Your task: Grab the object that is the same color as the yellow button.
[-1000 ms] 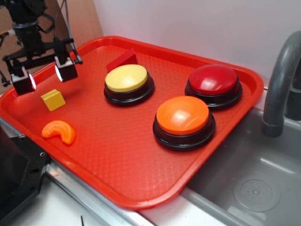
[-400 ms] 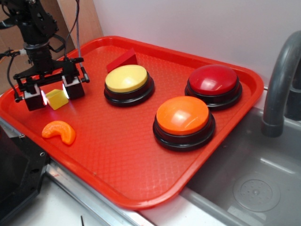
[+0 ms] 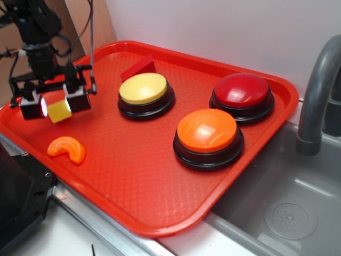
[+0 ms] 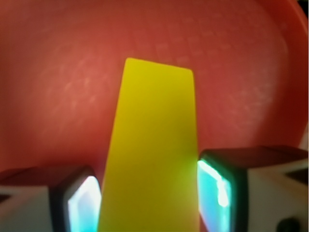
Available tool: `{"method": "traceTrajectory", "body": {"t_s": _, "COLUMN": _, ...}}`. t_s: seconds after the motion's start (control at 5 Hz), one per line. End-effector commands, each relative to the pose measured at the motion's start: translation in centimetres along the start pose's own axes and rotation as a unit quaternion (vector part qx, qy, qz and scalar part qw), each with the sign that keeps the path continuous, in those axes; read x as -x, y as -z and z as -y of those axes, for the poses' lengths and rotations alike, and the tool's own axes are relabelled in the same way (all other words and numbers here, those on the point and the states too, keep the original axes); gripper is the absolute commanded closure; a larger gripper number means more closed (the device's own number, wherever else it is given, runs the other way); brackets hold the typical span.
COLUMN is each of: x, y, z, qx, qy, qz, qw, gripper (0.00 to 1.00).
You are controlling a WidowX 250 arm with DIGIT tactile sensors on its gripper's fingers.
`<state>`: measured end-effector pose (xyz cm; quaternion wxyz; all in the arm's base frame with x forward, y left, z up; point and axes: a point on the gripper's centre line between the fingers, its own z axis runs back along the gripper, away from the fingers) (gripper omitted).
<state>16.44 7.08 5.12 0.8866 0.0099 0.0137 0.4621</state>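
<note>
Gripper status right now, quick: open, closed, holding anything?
Gripper: closed on the yellow block, one finger on each side of it in the wrist view.

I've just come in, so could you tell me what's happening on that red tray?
The gripper has closed on the yellow block at the tray's left end; the wrist view shows the block between both fingers. The block matches the yellow button. The orange segment and red wedge lie untouched.
</note>
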Motion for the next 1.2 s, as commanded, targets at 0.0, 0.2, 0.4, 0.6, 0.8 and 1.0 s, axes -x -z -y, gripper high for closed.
{"method": "traceTrajectory", "body": {"t_s": 0.0, "x": 3.0, "y": -9.3, "z": 3.1, "qx": 0.052, "qy": 0.25, "qz": 0.045, "qw": 0.966, "gripper": 1.0}}
{"method": "traceTrajectory", "body": {"t_s": 0.2, "x": 5.0, "y": -10.6, "z": 4.8, "qx": 0.041, "qy": 0.369, "qz": 0.057, "qw": 0.927, "gripper": 1.0}}
{"method": "traceTrajectory", "body": {"t_s": 0.4, "x": 7.1, "y": -11.7, "z": 5.9, "qx": 0.044, "qy": 0.434, "qz": 0.061, "qw": 0.898, "gripper": 1.0}}
{"method": "traceTrajectory", "body": {"t_s": 0.6, "x": 8.5, "y": -13.0, "z": 6.2, "qx": 0.052, "qy": 0.466, "qz": 0.064, "qw": 0.881, "gripper": 1.0}}
{"method": "traceTrajectory", "body": {"t_s": 0.8, "x": 8.8, "y": -13.5, "z": 5.5, "qx": 0.059, "qy": 0.481, "qz": 0.054, "qw": 0.873, "gripper": 1.0}}
{"method": "traceTrajectory", "body": {"t_s": 1.0, "x": 8.2, "y": -13.6, "z": 4.7, "qx": 0.053, "qy": 0.469, "qz": 0.053, "qw": 0.88, "gripper": 1.0}}
